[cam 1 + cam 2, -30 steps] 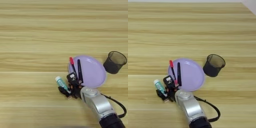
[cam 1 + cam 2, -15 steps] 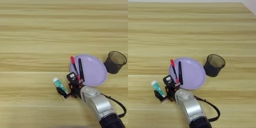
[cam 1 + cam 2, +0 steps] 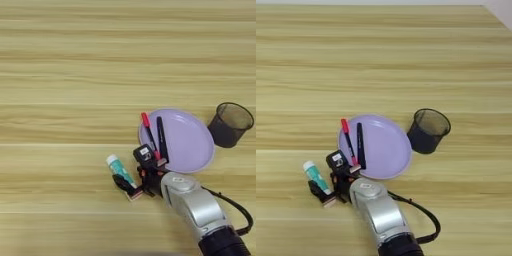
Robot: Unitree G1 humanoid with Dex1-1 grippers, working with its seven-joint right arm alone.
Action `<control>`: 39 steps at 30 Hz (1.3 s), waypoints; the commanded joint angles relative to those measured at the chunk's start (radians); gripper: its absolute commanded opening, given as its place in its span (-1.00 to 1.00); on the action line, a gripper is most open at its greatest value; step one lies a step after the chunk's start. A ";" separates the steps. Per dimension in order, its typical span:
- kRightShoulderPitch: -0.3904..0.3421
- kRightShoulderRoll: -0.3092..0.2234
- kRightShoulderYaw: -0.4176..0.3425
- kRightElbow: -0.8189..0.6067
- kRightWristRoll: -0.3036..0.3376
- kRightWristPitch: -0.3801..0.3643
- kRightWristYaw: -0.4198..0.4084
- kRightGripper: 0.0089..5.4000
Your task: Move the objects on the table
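Observation:
The teal-green glue stick (image 3: pixel 119 171) lies flat on the table (image 3: pixel 60 100), white cap pointing up-left, just left of a purple plate. My right gripper (image 3: pixel 133 170) is open beside it. One black finger (image 3: pixel 124 184) touches the stick's lower end, and the other finger (image 3: pixel 145 152) sits at the plate's near-left rim. The stick lies on the wood at the left of the gap, not clamped. The black mesh pen cup (image 3: pixel 230 124) stands upright to the right of the plate, well away from the gripper.
The purple plate (image 3: pixel 187 142) holds a red marker (image 3: pixel 148 131) and a black marker (image 3: pixel 161 139) on its left side. My silver forearm (image 3: pixel 195 207) comes in from the bottom right, trailing a black cable (image 3: pixel 235 205). Bare wood spreads to the left and the far side.
The glue stick has slid a little to the left and more of its length shows. The lower finger has dropped slightly toward its end. The plate has shifted slightly right and away, and the cup has stayed put.

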 commanded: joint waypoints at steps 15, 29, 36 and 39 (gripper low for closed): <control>-0.023 -0.005 0.016 -0.086 0.008 -0.034 0.022 0.98; -0.015 -0.008 0.030 -0.102 0.008 -0.027 0.040 0.98; -0.014 -0.012 0.033 -0.104 0.008 -0.039 0.046 0.98; -0.012 -0.016 0.038 -0.124 0.009 -0.058 0.056 0.98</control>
